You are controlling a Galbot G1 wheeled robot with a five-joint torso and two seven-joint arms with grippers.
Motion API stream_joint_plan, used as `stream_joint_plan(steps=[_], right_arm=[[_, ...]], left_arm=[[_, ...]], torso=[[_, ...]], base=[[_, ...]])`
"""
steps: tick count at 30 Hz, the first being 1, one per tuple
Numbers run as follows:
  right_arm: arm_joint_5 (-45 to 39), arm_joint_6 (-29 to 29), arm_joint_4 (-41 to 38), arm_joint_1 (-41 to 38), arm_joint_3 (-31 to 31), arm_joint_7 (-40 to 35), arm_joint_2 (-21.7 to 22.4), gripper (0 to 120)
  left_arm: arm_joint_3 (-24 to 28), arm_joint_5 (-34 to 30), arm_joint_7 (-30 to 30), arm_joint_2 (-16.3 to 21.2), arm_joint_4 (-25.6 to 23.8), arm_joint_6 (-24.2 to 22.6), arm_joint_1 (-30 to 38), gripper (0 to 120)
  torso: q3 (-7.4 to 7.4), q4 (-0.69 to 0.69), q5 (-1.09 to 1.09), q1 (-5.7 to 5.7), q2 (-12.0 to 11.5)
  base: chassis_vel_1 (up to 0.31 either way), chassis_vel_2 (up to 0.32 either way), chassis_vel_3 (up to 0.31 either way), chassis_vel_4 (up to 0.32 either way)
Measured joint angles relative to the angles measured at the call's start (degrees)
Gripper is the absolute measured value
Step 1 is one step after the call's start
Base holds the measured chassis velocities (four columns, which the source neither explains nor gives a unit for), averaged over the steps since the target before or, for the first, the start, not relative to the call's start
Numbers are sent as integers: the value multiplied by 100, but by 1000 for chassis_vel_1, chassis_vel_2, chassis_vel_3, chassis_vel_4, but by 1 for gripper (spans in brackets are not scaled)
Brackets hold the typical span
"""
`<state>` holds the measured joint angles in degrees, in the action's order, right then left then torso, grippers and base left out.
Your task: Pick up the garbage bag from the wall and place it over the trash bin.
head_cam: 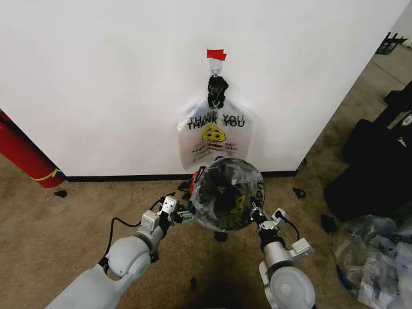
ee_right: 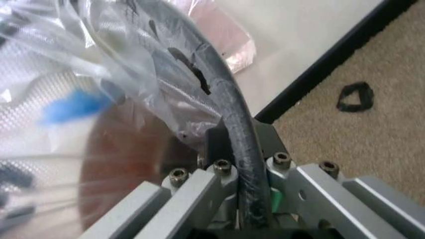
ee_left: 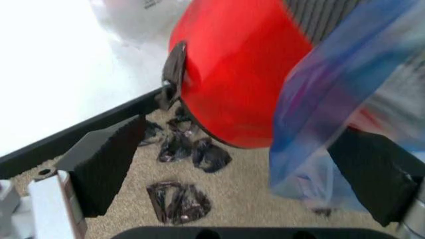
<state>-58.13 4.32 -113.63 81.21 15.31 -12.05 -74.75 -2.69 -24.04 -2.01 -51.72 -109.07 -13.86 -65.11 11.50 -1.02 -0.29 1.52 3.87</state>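
Crinkled clear plastic, the garbage bag [head_cam: 226,193], is draped over the mouth of the trash bin [head_cam: 201,182], which stands on the carpet [head_cam: 58,225] just before the wall [head_cam: 96,77]. The right claw [head_cam: 256,213] sits at the bin's right rim; its wrist view shows the fingers [ee_right: 214,144] pressed together on the black rim [ee_right: 236,124] with the bag's film caught against it. The left claw [head_cam: 184,215] is at the bin's left side, and its wrist view shows the black pads [ee_left: 106,159] spread wide, with a blue-tinted fold of the bag [ee_left: 325,99] hanging between them and lying close to the far pad; whether it touches cannot be told.

From the head view, a second clear bag printed "THANK YOU" with a yellow smiley [head_cam: 215,132] hangs on the wall from a hook below a strip of red tape [head_cam: 216,55], directly behind the bin. A long red cylinder [head_cam: 22,158] leans at the left by the black baseboard [head_cam: 129,177]. The left wrist view shows the bin's red lower band [ee_left: 246,64] and dark scraps [ee_left: 178,201] lying on the carpet beneath it. The right wrist view adds a blue printed patch [ee_right: 73,107] on the bag inside the bin.
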Motion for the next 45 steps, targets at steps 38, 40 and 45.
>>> stream_joint_plan(steps=[38,40,45], right_arm=[[138,291,339,-184,161,330,31,0],[163,291,321,-182,155,304,10,0],[265,287,327,-178,141,316,-14,0]], left_arm=[[-266,462,89,242,-33,-658,-65,100],[-317,452,1,263,-126,-630,-102,100],[-482,486,-349,277,-232,-386,-106,100]], torso=[[0,-1,0,0,0],[0,-1,0,0,0],[0,-1,0,0,0]], base=[[0,0,0,0],[0,0,0,0],[0,0,0,0]])
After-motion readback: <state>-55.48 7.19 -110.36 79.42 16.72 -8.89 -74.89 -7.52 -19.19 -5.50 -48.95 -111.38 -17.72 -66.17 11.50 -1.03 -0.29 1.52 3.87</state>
